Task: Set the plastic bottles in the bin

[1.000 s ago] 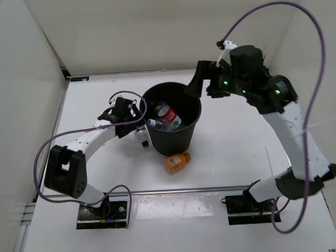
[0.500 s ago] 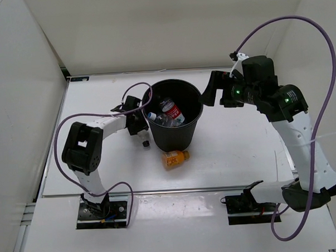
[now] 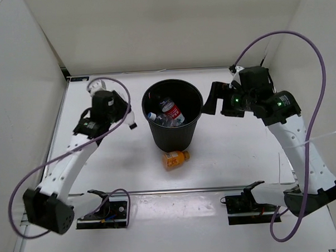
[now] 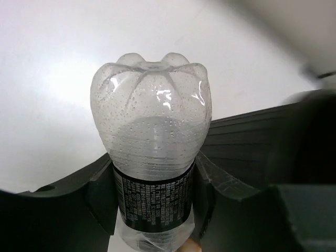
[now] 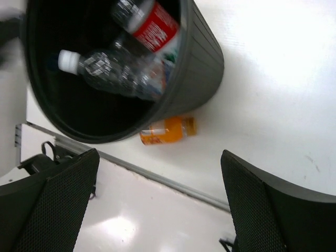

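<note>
Nearest me, the orange bottle [image 3: 175, 158] lies on its side on the tabletop [image 3: 242, 156], just in front of the bin [image 3: 174, 138]. Inside the bin there's a red-labelled bottle [image 5: 152, 23] and a clear white-capped bottle [image 5: 113, 73]. Left of the bin, my left fingers [image 3: 126, 119] are clamped on a clear black-labelled bottle [image 4: 152, 131], its base pointing outward. Right of the rim, my right fingers [image 3: 210, 99] stand wide apart, holding nothing.

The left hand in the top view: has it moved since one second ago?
Yes. The left hand, shut on a clear plastic bottle with a dark label, has moved left, away from the wall of the round black plastic bin.
</note>
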Controlling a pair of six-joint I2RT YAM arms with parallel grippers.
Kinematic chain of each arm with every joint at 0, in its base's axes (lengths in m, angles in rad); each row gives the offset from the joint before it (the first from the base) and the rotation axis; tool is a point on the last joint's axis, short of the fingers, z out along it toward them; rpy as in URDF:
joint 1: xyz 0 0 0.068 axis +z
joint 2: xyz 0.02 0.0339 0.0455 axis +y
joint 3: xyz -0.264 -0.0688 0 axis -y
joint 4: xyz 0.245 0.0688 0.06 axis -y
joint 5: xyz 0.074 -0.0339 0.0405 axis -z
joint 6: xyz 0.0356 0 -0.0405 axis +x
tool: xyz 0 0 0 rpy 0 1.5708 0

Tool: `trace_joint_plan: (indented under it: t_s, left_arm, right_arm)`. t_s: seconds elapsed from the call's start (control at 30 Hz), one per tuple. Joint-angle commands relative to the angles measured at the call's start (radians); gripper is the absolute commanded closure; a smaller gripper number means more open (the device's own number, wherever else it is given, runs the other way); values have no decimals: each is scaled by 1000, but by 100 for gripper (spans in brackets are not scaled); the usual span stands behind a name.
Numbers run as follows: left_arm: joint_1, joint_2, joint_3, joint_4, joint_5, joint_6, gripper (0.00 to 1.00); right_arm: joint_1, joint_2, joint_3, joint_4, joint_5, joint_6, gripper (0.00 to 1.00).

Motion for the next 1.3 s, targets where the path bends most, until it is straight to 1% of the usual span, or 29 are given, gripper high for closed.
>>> trace_joint_plan:
  t_s: [0.0, 0.07, 0.17, 0.2, 0.3, 0.4, 0.47, 0.5, 0.53, 0.57, 0.63, 0.67, 0.7, 0.73, 0.77, 0.8, 0.83, 0.87, 0.9, 0.93, 0.97, 1.0, 1.03, 1.07, 1.1, 1.13, 1.2, 1.23, 1.27]
  left_arm:
    - [-38, -81, 198, 11, -92, 26, 53]
    - [-100, -21, 342, 11, -92, 112, 55]
    - [-191, 80, 459, 31, -58, 207, 55]
    - [-212, 156, 522, 31, -31, 227, 55]
    - [-321, 279, 593, 31, -12, 312, 53]
    - [-392, 322, 573, 31, -33, 327, 46]
    - [-415, 313, 562, 31, -66, 327, 23]
    - [-427, 294, 562, 31, -75, 327, 4]
    - [-427, 278, 562, 22, -86, 336, 0]
    - [-427, 261, 580, 22, -86, 351, 0]
    - [-427, 205, 634, 22, -138, 372, 0]
    - [-427, 185, 652, 22, -164, 392, 0]
    - [-427, 165, 666, 22, -194, 402, 0]
    - [-427, 125, 677, 13, -249, 411, 0]
    - [-417, 103, 677, 13, -285, 422, 0]
    - [-401, 80, 659, 13, -320, 422, 0]
    - [-392, 30, 597, 13, -375, 434, 0]
    - [-381, 1, 549, 13, -394, 434, 0]
    - [-354, -28, 498, 13, -406, 434, 0]
    - [-342, -89, 398, -22, -431, 419, 0]
    - [-332, -119, 348, -45, -449, 399, 0]
    - [-311, -147, 305, -79, -474, 326, 0]
    - [-300, -197, 268, -126, -522, 270, 0]
    - [-288, -220, 198, -224, -536, 224, 0]
    - [-276, -242, 168, -278, -537, 183, 0]
    - [-254, -259, 144, -332, -547, 91, 0]
    - [-245, -305, 75, -438, -518, 46, 0]
    - [-233, -315, 58, -463, -502, 17, 0]
    - [-233, -326, 27, -480, -468, 17, 0]
  right_arm:
    - [-17, -55, -90, 43, -22, 18, 0]
    - [-26, -65, -145, 52, -32, 38, 0]
    - [-26, -65, -192, 65, -45, 48, 0]
    - [-35, -65, -205, 75, -45, 48, 0]
    - [-35, -65, -241, 84, -45, 57, 0]
    - [-35, -85, -265, 84, -45, 57, 0]
    - [-35, -96, -290, 97, -64, 40, 0]
    - [-35, -123, -301, 127, -80, 28, 0]
    - [-23, -137, -316, 146, -94, 15, 0]
    - [0, -157, -372, 169, -94, -12, 0]
    - [58, -289, -507, 343, -77, -53, 0]
    - [84, -352, -596, 426, -60, -125, 0]
    - [112, -495, -683, 584, -24, -158, 0]
    - [159, -572, -857, 671, 30, -205, 0]
    - [178, -648, -946, 754, 31, -265, 0]
    - [195, -780, -1027, 828, 20, -323, 0]
    - [218, -833, -1096, 926, 5, -435, 0]
    - [218, -869, -1189, 946, -35, -489, 0]
    - [232, -883, -1206, 947, -86, -520, 0]
    - [253, -865, -1206, 918, -106, -561, 0]
    - [270, -848, -1224, 917, -147, -595, 2]
    - [292, -816, -1235, 917, -181, -615, 2]
    - [348, -799, -1249, 977, -181, -630, 2]
    - [382, -780, -1261, 1000, -181, -652, 2]
    - [414, -724, -1270, 1018, -157, -707, 2]
    - [477, -690, -1270, 1035, -134, -735, 3]
    - [537, -583, -1281, 1095, -98, -790, 5]
    - [595, -547, -1281, 1126, -51, -822, 5]
    - [617, -480, -1292, 1191, -36, -822, 5]
